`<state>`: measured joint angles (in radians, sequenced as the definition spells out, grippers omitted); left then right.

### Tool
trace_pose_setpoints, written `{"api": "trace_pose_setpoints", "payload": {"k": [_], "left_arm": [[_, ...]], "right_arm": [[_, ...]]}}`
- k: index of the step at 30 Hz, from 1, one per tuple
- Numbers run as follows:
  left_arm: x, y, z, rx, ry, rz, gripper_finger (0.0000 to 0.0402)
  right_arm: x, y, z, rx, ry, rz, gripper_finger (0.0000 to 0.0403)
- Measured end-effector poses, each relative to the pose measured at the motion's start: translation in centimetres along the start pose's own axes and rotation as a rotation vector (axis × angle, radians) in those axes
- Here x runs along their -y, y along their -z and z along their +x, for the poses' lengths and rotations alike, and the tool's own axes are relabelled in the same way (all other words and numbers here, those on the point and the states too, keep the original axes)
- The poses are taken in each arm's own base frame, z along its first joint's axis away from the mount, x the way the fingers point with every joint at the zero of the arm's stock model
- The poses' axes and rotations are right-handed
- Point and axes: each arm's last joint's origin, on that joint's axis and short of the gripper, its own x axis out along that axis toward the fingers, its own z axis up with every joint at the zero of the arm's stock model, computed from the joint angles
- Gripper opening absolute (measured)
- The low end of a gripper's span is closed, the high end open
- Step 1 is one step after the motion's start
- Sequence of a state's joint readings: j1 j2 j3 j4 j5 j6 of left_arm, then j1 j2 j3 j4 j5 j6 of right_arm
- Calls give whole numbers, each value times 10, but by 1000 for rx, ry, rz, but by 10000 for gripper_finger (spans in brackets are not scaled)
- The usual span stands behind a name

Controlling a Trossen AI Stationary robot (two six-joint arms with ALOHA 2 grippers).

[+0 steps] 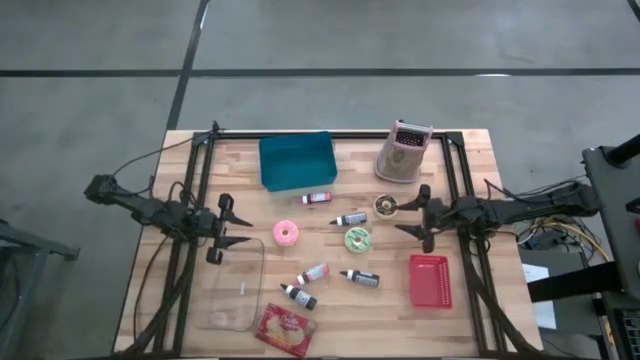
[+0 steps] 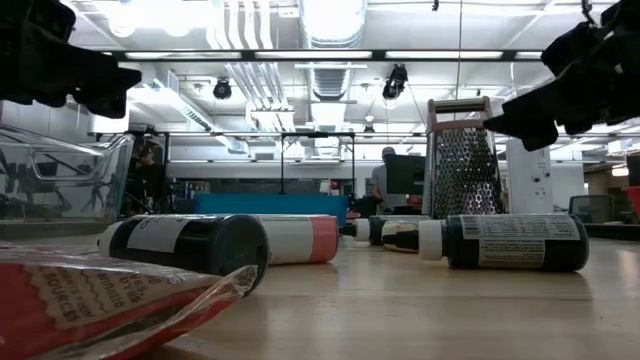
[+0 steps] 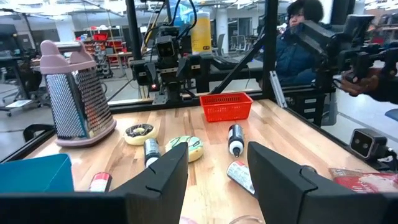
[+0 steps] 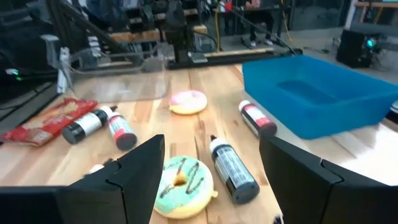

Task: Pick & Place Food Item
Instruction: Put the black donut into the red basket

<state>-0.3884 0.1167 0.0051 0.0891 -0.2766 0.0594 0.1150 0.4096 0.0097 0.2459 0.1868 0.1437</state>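
Observation:
A pink donut (image 1: 286, 233), a green-iced donut (image 1: 357, 238) and a dark-and-cream donut (image 1: 386, 205) lie flat on the wooden table. A red snack packet (image 1: 285, 330) lies at the near edge. My left gripper (image 1: 235, 225) is open and empty, above the table left of the pink donut. My right gripper (image 1: 410, 215) is open and empty, right of the green donut and beside the dark-and-cream one. In the right wrist view the green donut (image 4: 181, 180) lies just ahead of the fingers and the pink one (image 4: 188, 102) farther off. The left wrist view shows the green donut (image 3: 186, 146).
A blue bin (image 1: 296, 161) and a pink-topped grater (image 1: 403, 152) stand at the far side. A red basket (image 1: 430, 280) is at the near right, a clear container (image 1: 232, 290) at the near left. Several small bottles (image 1: 350, 218) lie between the donuts. A person (image 3: 298, 43) sits beyond the table.

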Motion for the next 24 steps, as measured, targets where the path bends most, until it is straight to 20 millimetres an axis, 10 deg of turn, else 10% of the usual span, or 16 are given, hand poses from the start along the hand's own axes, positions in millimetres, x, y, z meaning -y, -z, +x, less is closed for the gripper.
{"api": "trace_pose_setpoints", "payload": {"k": [24], "left_arm": [[-2, 3, 2, -39, -111, -18, 168]], "right_arm": [[-20, -62, 62, -633, 94, -159, 260]]}}
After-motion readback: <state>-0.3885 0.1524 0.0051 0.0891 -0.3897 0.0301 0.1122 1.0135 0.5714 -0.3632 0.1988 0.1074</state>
